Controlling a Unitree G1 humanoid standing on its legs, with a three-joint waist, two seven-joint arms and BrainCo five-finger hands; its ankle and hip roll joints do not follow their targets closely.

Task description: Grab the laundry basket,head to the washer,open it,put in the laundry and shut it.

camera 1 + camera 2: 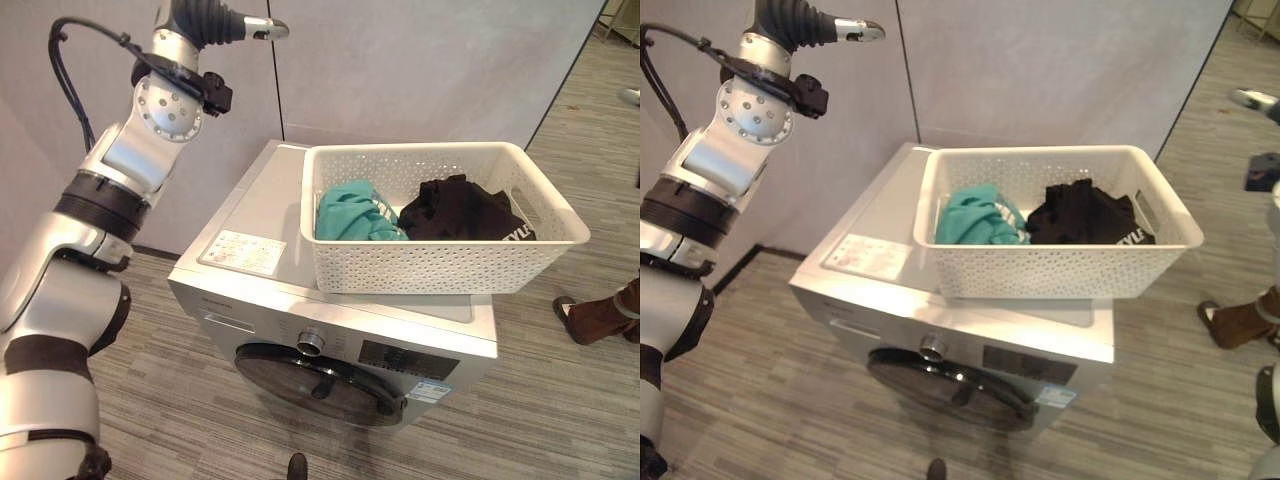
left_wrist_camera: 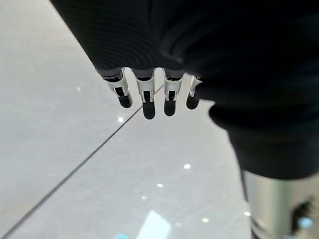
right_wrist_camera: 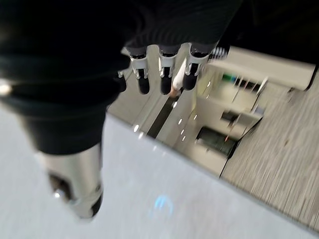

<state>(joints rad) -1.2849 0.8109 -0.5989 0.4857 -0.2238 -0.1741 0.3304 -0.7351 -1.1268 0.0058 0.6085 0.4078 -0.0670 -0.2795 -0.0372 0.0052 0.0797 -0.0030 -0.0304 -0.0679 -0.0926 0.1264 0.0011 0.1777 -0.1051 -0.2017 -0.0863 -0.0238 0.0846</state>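
On top of the silver front-loading washing machine (image 1: 262, 262) sat the white perforated plastic laundry basket (image 1: 430, 262), resting toward the machine's right side with its front wall reaching the top's front edge. Inside it lay a crumpled teal garment (image 1: 352, 212) on the left and a bundled black garment (image 1: 455, 210) on the right, touching each other. The washer's round dark glass door (image 1: 318, 382) was closed. Neither hand touched the basket. The left arm was raised high beside the washer, bent at the elbow, and its left hand (image 2: 149, 94) pointed toward the pale grey partition wall (image 1: 420, 60), the fingers straight and angled upward, holding nothing. The right hand (image 3: 162, 79) was likewise released, fingers extended and empty. A person's brown trouser leg and shoe (image 1: 595, 315) stood on the grey striped carpet (image 1: 180, 400) to the right of the washer.
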